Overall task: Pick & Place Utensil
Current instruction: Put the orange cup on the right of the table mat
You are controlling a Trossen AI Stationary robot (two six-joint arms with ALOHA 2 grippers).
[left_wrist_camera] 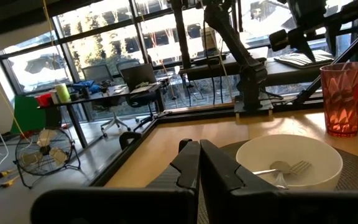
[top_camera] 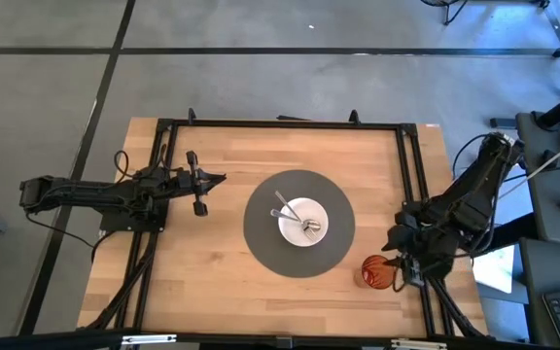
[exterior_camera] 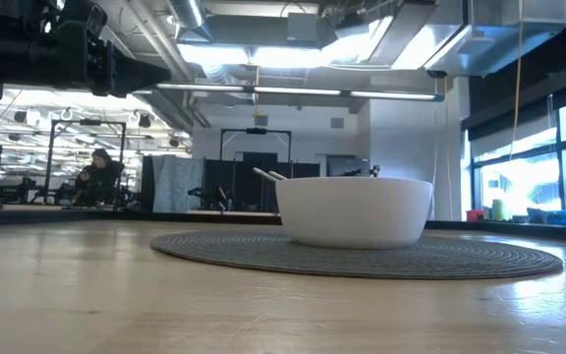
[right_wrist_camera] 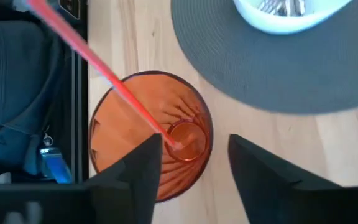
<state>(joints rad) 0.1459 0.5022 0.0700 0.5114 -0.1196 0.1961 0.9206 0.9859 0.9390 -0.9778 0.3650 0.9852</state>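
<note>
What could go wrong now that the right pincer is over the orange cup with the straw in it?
The right pincer hangs open straight above the orange cup; lifting off at an angle, a finger might catch the rim and tip it. The red straw leans out toward the table edge and could be dragged out. The cup also stands near that edge, beside the grey mat.

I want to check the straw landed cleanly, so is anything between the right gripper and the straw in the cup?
Nothing visible. The right gripper is open directly above the cup, and the straw leans in it unobstructed.
</note>
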